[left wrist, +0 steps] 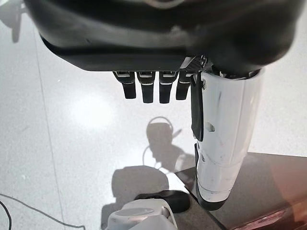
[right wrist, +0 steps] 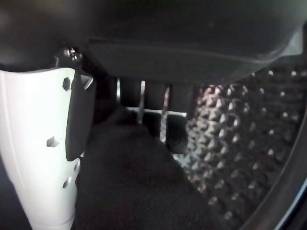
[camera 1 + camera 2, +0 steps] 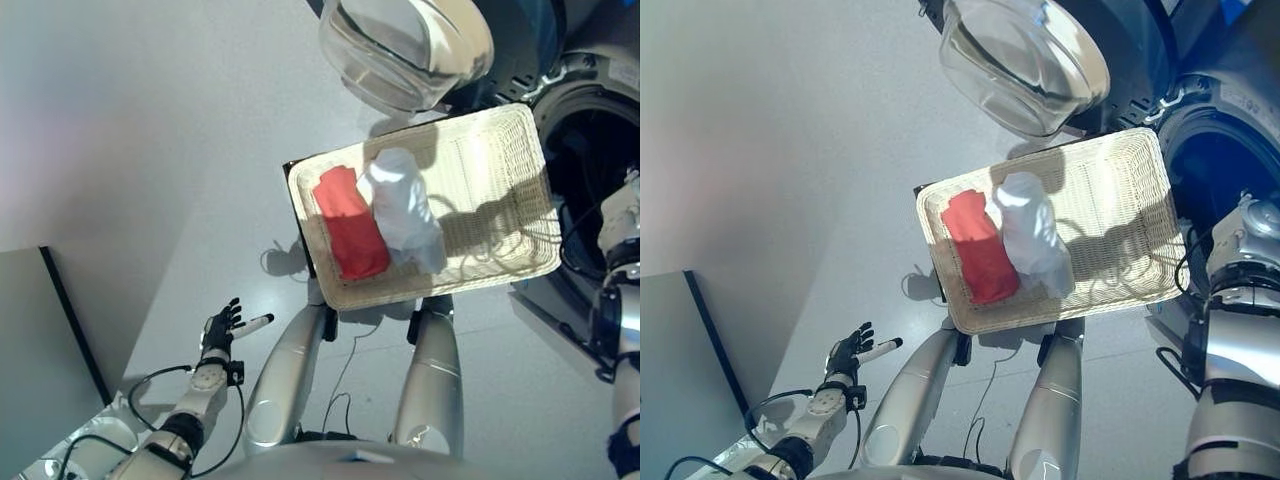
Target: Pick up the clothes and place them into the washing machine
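Partway thru, as I read it. Landmark = the wicker basket (image 3: 500, 170), sitting on a low dark stand in front of me. Two clothes lie inside, at its end farthest from the washing machine (image 3: 590, 150): a red garment (image 3: 348, 222) nearest that end wall, and a white garment (image 3: 405, 210) touching it on the washer side. Rest of the basket floor is bare, so prob some items are already moved, tho I can't confirm a count. The washer's drum mouth opens right next to the basket's far end; its glass door (image 3: 405, 45) is swung wide open and hangs past the basket's back rim. My right hand (image 2: 38, 143) is out beyond the basket, inside the drum: wrist view shows the studded drum wall (image 2: 240, 143) close by and a dark cloth (image 2: 139, 187) lying against the fingers and white-covered thumb. Whether the fingers are curled round that cloth or have let it go, I can't tell; they're mostly buried behind it. In the head views only the forearm shows at the drum mouth. My left hand (image 3: 222, 325) hangs well clear of the basket, off its near corner on the side away from the washer, above bare floor, fingers straight and spread, holding nothing. So: one dark item at or in the drum, red + white yet to go. Judgement: drop-off is the step in hand; after that, back to the basket for the remaining two.
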`<state>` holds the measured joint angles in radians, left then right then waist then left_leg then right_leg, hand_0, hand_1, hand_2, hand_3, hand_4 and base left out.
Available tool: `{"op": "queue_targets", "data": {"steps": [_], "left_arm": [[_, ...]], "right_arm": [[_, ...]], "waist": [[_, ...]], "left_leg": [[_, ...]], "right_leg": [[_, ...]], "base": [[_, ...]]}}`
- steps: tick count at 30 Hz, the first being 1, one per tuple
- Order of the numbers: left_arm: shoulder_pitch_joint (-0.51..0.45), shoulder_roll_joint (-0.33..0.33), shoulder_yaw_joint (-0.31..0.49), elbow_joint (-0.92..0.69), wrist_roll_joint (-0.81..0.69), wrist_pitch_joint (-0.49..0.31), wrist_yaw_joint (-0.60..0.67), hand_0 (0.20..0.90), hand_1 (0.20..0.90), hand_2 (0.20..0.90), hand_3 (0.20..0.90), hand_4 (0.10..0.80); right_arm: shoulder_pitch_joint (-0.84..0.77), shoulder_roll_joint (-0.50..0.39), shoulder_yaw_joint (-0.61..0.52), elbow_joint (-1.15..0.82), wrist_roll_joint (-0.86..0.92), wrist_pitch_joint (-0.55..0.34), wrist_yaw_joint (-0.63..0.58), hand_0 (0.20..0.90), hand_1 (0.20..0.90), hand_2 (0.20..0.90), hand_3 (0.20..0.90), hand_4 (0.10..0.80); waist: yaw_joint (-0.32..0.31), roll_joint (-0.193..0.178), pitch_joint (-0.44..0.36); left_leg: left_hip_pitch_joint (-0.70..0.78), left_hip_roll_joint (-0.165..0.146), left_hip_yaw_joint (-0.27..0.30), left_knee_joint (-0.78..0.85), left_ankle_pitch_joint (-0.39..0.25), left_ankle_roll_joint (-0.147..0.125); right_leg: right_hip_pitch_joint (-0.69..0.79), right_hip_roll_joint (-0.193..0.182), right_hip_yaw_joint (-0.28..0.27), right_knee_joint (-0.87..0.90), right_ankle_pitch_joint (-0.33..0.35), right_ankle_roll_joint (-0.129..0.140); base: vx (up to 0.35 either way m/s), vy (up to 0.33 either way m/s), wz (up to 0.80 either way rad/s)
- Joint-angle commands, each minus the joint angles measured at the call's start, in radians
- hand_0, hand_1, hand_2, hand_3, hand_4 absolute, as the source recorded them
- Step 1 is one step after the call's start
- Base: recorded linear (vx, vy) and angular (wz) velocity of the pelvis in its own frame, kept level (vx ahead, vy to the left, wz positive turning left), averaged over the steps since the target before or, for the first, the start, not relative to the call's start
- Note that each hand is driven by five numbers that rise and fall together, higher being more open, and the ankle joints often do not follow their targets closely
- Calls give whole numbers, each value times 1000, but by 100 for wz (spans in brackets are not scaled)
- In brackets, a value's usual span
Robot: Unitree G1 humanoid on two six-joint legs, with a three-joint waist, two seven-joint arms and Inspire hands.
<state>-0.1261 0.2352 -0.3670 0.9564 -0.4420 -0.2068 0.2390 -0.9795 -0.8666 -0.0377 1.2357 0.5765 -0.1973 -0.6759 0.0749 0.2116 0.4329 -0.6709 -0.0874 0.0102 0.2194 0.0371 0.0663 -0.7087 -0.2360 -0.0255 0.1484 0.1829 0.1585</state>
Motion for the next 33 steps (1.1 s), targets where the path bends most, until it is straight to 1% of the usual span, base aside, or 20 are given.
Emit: {"op": "queue_targets", "data": {"steps": [1, 2, 6, 7, 8, 9, 10, 11, 12, 19, 26, 29, 32, 33], "left_arm": [[54, 47, 15, 73, 3, -18, 14, 900, 900, 900, 900, 800], [60, 49, 16, 60, 4, -20, 12, 900, 900, 900, 900, 800], [59, 46, 10, 58, 7, -20, 10, 900, 900, 900, 900, 800], [58, 47, 6, 49, 6, -21, 10, 900, 900, 900, 900, 800], [57, 45, 5, 50, 6, -22, 12, 900, 900, 900, 900, 800], [54, 45, 4, 53, 8, -21, 12, 900, 900, 900, 900, 800], [52, 45, 3, 58, 10, -20, 14, 900, 900, 900, 900, 800], [45, 46, 5, 56, 1, -17, 11, 900, 900, 900, 900, 800], [43, 43, 6, 62, 0, -15, 9, 900, 900, 900, 900, 800], [36, 40, 1, 67, -4, -15, 12, 900, 900, 900, 900, 800], [32, 43, 5, 73, -3, -18, 17, 900, 900, 900, 900, 800], [30, 45, 9, 77, -3, -17, 16, 900, 900, 900, 900, 800], [26, 48, 15, 79, -8, -17, 17, 900, 900, 900, 900, 800], [22, 47, 17, 87, -10, -17, 17, 900, 900, 900, 900, 800]], "right_arm": [[-86, -229, 92, -38, -45, -82, -42, 200, 200, 200, 200, 300], [-95, -236, 99, -43, -55, -79, -44, 200, 200, 200, 200, 300], [-117, -247, 120, -44, -69, -78, -53, 200, 200, 200, 200, 300], [-122, -249, 126, -43, -70, -80, -50, 214, 214, 214, 214, 310], [-125, -247, 129, -41, -69, -81, -49, 345, 345, 345, 345, 404], [-126, -244, 135, -35, -72, -79, -44, 900, 900, 900, 900, 800], [-130, -240, 142, -33, -67, -78, -27, 900, 900, 900, 900, 800], [-139, -233, 155, -23, -31, -75, 17, 900, 900, 900, 900, 800], [-136, -226, 154, -17, -25, -77, 24, 900, 900, 900, 900, 800], [-106, -185, 135, -11, -16, -92, 22, 900, 900, 900, 900, 800], [-99, -163, 143, 8, -10, -95, 46, 900, 900, 900, 900, 800], [-92, -143, 150, 3, -15, -93, 59, 900, 900, 900, 900, 800], [-80, -111, 144, -7, -5, -96, 73, 900, 900, 900, 900, 800], [-60, -65, 143, -23, -1, -98, 82, 900, 900, 900, 900, 800]], "waist": [[22, 22, -82], [25, 29, -83], [27, 34, -84], [27, 36, -85], [28, 36, -85], [28, 36, -86], [29, 35, -86], [27, 29, -84], [24, 27, -82], [15, 20, -79], [16, 14, -82], [13, 6, -80], [10, -4, -76], [7, -12, -72]], "left_leg": [[-22, 35, -49, -34, 34, -122], [-22, 36, -48, -37, 35, -122], [-25, 38, -46, -36, 35, -123], [-25, 38, -45, -37, 35, -123], [-25, 39, -45, -36, 34, -123], [-26, 39, -44, -34, 32, -122], [-28, 41, -44, -31, 30, -122], [-31, 43, -41, -21, 24, -122], [-34, 44, -42, -17, 22, -121], [-41, 51, -46, -7, 19, -124], [-38, 53, -50, -15, 22, -124], [-38, 55, -50, -11, 22, -126], [-36, 56, -52, -8, 22, -127], [-37, 58, -54, -1, 22, -126]], "right_leg": [[40, 57, -19, 48, -91, -29], [36, 56, -17, 49, -92, -29], [29, 56, -16, 54, -94, -29], [27, 56, -17, 56, -96, -30], [26, 58, -17, 58, -99, -30], [23, 60, -17, 62, -101, -31], [21, 61, -16, 66, -104, -32], [16, 65, -13, 73, -105, -34], [14, 67, -12, 75, -107, -36], [5, 76, -16, 85, -114, -40], [7, 81, -21, 83, -112, -43], [10, 84, -24, 84, -112, -45], [17, 86, -26, 83, -111, -45], [19, 87, -30, 85, -110, -47]], "base": [[36, 6, -3], [36, 5, -4], [39, -9, -6], [25, -9, -7], [36, -16, -6], [37, -24, -1], [41, -31, 0], [37, -37, -1], [0, 0, 0], [16, -31, -1], [0, 0, 0], [0, 0, 0], [0, 0, 0], [0, 0, 0]]}}
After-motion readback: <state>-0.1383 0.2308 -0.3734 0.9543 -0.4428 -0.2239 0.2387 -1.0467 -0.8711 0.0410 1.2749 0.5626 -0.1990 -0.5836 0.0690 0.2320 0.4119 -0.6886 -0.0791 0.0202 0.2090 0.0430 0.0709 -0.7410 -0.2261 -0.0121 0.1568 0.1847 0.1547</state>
